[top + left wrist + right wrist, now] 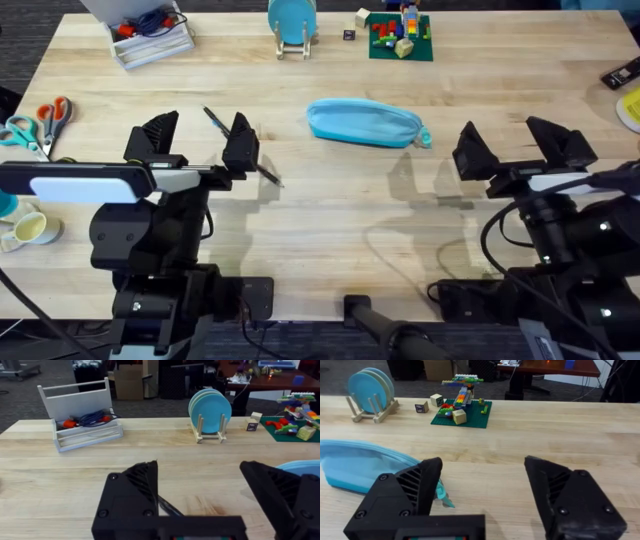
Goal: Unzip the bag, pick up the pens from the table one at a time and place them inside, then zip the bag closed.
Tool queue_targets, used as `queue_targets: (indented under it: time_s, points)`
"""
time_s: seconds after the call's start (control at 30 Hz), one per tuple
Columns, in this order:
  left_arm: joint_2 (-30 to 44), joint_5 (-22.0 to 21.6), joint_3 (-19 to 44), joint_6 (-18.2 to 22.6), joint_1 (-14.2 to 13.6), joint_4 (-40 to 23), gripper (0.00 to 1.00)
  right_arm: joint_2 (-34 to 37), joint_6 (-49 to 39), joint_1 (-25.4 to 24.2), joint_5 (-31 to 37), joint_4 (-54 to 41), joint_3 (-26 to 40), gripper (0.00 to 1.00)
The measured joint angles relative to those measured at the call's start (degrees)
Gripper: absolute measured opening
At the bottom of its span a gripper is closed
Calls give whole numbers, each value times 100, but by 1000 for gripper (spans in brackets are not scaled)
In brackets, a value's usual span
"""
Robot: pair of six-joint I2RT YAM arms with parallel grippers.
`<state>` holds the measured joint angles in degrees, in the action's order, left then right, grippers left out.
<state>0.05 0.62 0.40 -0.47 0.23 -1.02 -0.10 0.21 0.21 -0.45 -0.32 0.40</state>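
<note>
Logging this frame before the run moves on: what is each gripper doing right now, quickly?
Left gripper: open, holding nothing, a pen lying on the table below it.
Right gripper: open, holding nothing, beside the bag.

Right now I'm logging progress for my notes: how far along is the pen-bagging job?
Nothing looks done yet. The bag lies on the table, seemingly zipped, its pull tab at the right end. A pen lies on the wood, partly hidden under the open left hand. The open right hand hovers beside the pull tab, holding nothing. Unzipping, loading and zipping all remain.
</note>
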Motion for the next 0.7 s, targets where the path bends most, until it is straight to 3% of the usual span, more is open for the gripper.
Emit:
queue_targets:
  time_s: [0.3,0.53,0.7]
  points:
    - [0,-1,0,0,0,22,994,0,2,0,-8,41,0,997]
    - [0,0,0,0,0,365,993,9,1,0,-48,622,-2,996]
    - [0,7,73,0,0,204,993,9,1,0,-48,748,4,997]
